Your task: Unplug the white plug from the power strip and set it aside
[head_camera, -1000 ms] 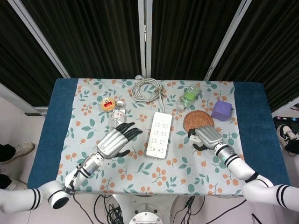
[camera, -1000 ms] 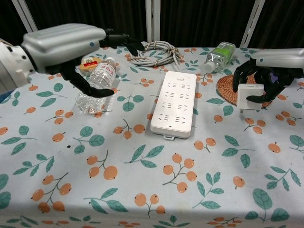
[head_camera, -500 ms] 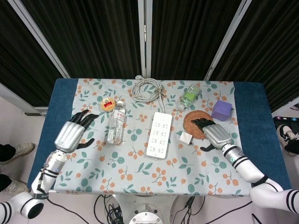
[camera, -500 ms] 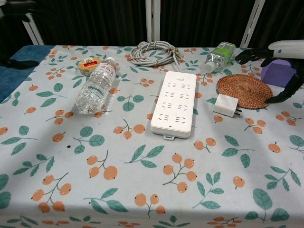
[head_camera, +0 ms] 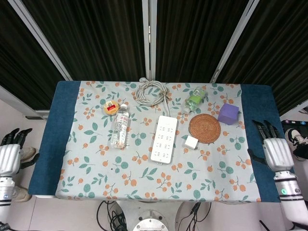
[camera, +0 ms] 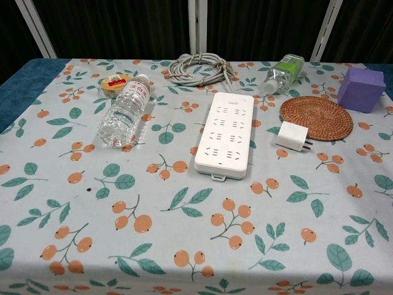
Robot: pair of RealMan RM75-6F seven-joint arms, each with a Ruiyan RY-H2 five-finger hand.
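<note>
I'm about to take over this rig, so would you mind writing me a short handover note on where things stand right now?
Left hand: off the table's left edge, fingers apart, holding nothing.
Right hand: above the blue cloth at the table's right end, fingers apart, holding nothing.
White plug: out of the power strip, lying on the cloth to the strip's right, beside the near edge of the woven coaster.
Done: plug is unplugged and set aside; both hands are clear of the plug.
Left: nothing apparent for this task. No socket on the strip appears occupied.
</note>
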